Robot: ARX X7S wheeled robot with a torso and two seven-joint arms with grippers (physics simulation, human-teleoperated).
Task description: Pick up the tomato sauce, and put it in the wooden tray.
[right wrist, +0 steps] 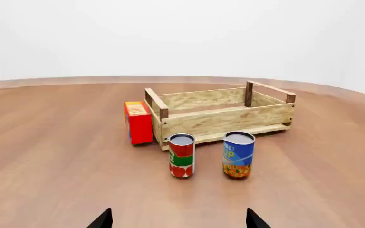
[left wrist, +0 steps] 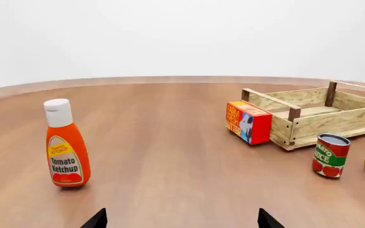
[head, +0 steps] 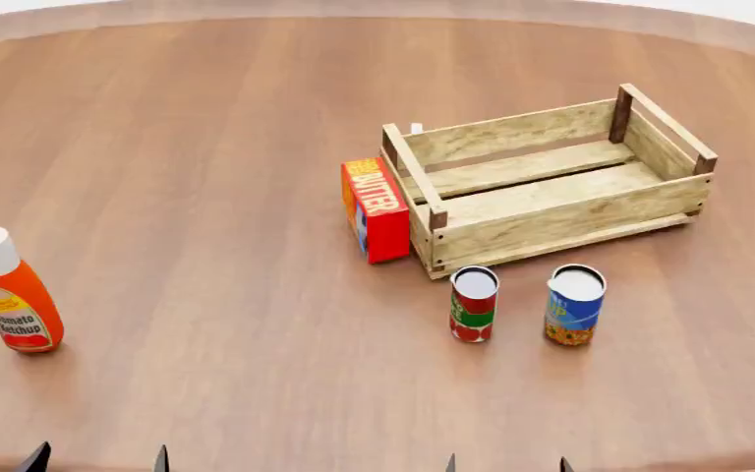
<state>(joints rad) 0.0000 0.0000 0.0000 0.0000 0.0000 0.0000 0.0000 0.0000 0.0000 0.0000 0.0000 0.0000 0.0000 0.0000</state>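
Right claw [right wrist: 178,219]: only two dark fingertips visible at the near edge of its wrist view, set wide apart, nothing between them. Left claw [left wrist: 181,219]: same condition, tips spread wide, empty. In the head view both pairs show as small dark points at the near table edge, left claw [head: 97,459] and right claw [head: 506,463], neither touching anything.

Tomato sauce can [right wrist: 182,162]: upright on the wooden table [head: 194,147], straight ahead of the right claw and apart from it; also seen in the head view [head: 474,304] and, well off to the side, from the left wrist [left wrist: 330,155]. Not gripped, not in the crate.

Blue-and-yellow can [right wrist: 238,154]: upright, just beside the sauce can, not touching it.

Ketchup bottle [left wrist: 66,145]: upright, ahead of the left claw and to its outer side, well apart from the cans; white cap on top.

Wooden crate [right wrist: 224,121]: beyond both cans, near them without contact, open side up; interior appears bare as far as visible.

Butter box [right wrist: 138,122]: standing on edge against the crate's end wall, on the side toward the left claw; contact or small gap cannot be told.
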